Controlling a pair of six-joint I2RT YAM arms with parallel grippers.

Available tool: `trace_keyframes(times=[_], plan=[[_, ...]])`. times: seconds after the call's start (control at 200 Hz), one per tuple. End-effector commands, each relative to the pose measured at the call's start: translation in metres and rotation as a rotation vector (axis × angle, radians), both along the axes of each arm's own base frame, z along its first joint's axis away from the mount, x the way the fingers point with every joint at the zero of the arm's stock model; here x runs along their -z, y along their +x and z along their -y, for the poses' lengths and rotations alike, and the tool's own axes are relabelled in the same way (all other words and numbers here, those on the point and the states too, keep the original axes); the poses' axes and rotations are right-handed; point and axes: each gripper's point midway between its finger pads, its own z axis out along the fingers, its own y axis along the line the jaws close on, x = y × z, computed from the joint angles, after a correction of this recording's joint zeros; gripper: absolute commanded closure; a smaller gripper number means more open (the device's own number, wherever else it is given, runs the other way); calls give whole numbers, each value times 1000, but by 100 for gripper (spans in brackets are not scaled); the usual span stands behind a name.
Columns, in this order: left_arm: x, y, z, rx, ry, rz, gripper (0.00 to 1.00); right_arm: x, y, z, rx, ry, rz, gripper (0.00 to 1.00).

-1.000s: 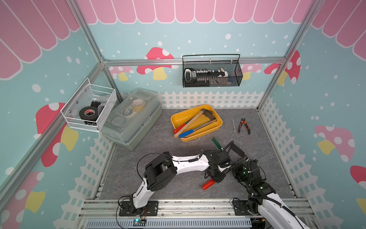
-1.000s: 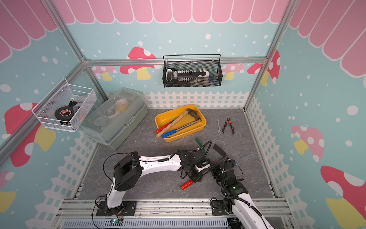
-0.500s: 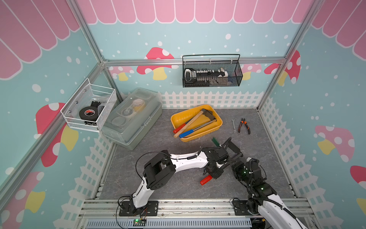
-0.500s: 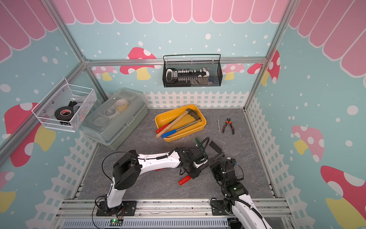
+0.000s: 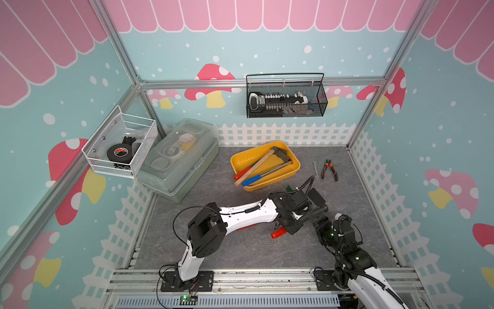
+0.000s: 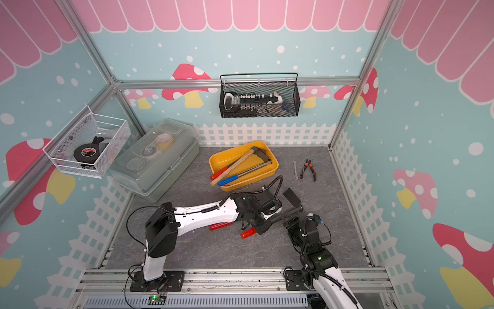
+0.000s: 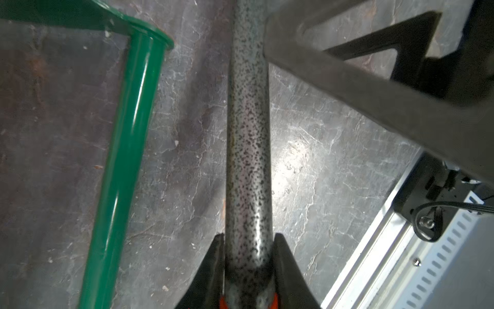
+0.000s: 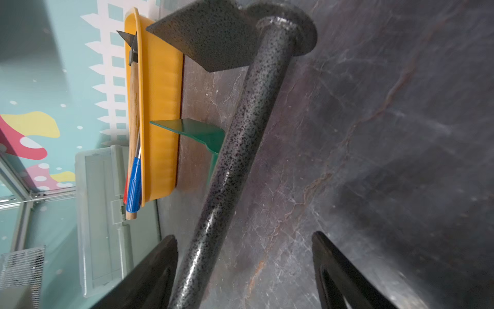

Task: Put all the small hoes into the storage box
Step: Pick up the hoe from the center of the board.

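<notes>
left gripper (image 7: pixel 248 236) pinches the small hoe (image 7: pixel 247 133); right gripper (image 8: pixel 243 235) is spread wide around it. green hoe (image 7: pixel 125 133) lies beside. tools (image 5: pixel 256 164) lie in the storage box (image 5: pixel 270 184).

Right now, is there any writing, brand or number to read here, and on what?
No text can be read in any view.
On the tape roll: a red and white label, too blurred to read.
On the tool set in the black mesh basket: white marks, too small to read.
</notes>
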Motion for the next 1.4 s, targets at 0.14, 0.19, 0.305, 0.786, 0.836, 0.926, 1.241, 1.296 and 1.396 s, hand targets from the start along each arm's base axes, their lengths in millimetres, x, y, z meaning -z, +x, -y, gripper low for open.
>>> trace_keyframes(times=[0.14, 0.19, 0.305, 0.786, 0.836, 0.926, 1.241, 1.296, 1.396], plan=[[-48, 17, 5, 11, -80, 97, 100, -15, -1, 4, -23, -72, 2, 18], [-51, 19, 5, 12, -84, 104, 100, -15, -1, 5, -20, -71, 4, 18], [-57, 24, 4, 7, -93, 118, 100, -13, -2, 5, -15, -70, 3, 18], [-79, 38, 1, -3, -125, 163, 100, -8, -6, 9, 6, -62, -4, 18], [-80, 38, 2, -2, -127, 163, 100, -7, -6, 9, 7, -60, -6, 18], [-81, 39, 2, -5, -127, 164, 100, -6, -6, 9, 12, -50, -8, 18], [-82, 42, 0, -11, -122, 167, 100, -8, 0, 6, 24, -16, 5, 19], [-84, 43, -1, -15, -124, 168, 100, -9, 1, 5, 21, -14, 5, 19], [-88, 45, 1, -14, -137, 172, 100, -10, 2, 4, 21, -11, 9, 19]])
